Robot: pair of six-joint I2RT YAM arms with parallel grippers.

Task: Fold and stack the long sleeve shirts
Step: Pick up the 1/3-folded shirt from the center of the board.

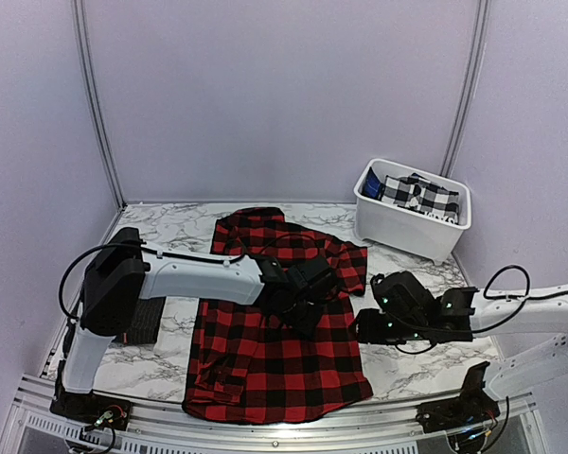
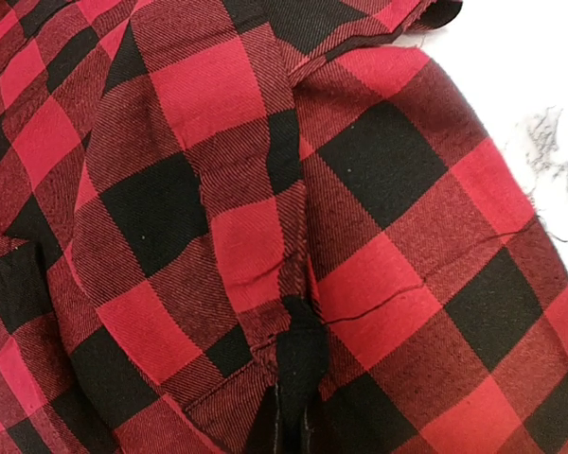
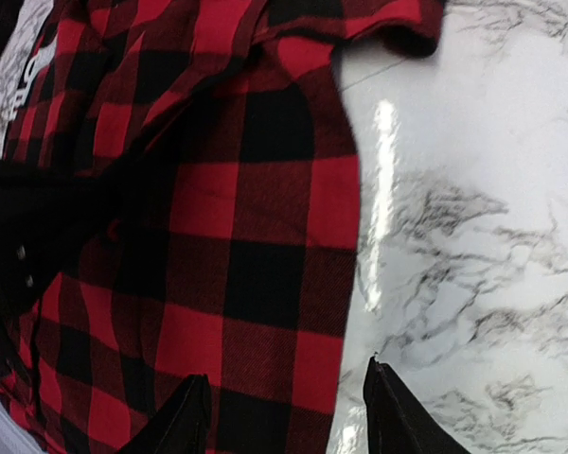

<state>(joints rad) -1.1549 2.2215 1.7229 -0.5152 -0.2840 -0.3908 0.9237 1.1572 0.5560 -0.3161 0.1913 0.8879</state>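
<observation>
- The red-and-black flannel shirt [image 1: 275, 364] is spread flat on the marble table [image 1: 170, 227], roughly in the middle and reaching down to the near edge, with the collar end pointing at the back wall.
- One sleeve is seen folded across the upper right part of the shirt, its cuff lying near the right edge.
- The left gripper [image 1: 308, 310] is parked over the middle of the shirt. In the left wrist view it [image 2: 289, 421] is clamped tight on a raised ridge of the flannel, and the fabric is puckered up into the black fingertips [image 2: 298, 355].
- The right gripper [image 1: 358, 326] is held low at the shirt's right edge, just beside the left one. In the right wrist view it [image 3: 289, 416] is spread wide with nothing in it. One finger [image 3: 185, 421] is over the check cloth, the other over bare marble [image 3: 473, 236], so the hem is straddled.
- A white plastic bin [image 1: 398, 232] is set at the back right of the table, close beside the shirt, and a black-and-white checked cloth [image 1: 421, 196] is bundled inside it.
- A flat black object [image 1: 144, 322] is spotted on the left side of the table, partly hidden behind the left arm. What it is can't be made out.
</observation>
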